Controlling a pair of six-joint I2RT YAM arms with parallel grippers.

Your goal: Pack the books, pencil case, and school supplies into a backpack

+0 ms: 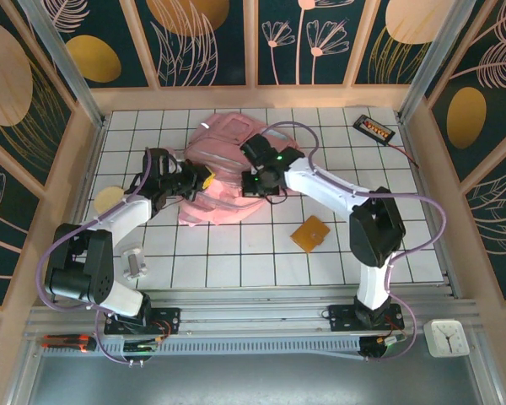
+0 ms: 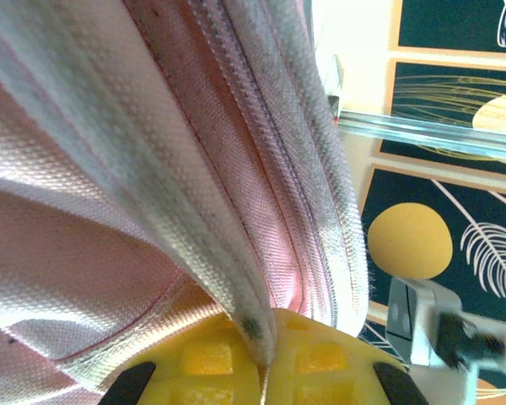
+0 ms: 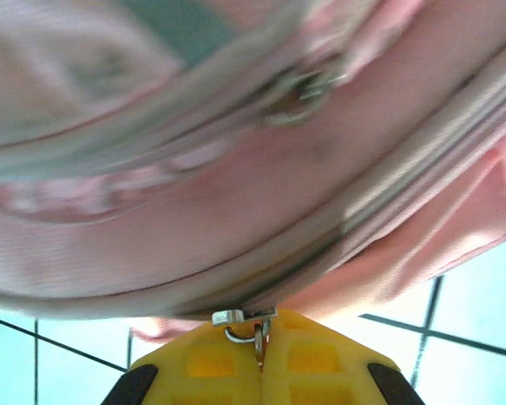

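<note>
1. The left gripper [image 1: 201, 180] has its yellow jaws pressed together on the grey zip edge [image 2: 236, 278] of the backpack [image 1: 223, 139]. The fabric runs straight out from between the pads. This thin fold could slide free if the other arm tugs hard, and the bag would then drag instead of opening.
2. The backpack lies mid-table between the two grippers, touching both.
3. The right gripper [image 1: 255, 173] pinches the metal zip pull [image 3: 251, 331], which sits right at its fingertips. The small ring could slip out, or the slider could jam on bunched cloth if pulled off the zip's line.
4. The orange pad [image 1: 310, 234] lies on the tiles right of the backpack, apart from both jaws and not yet packed.
</note>
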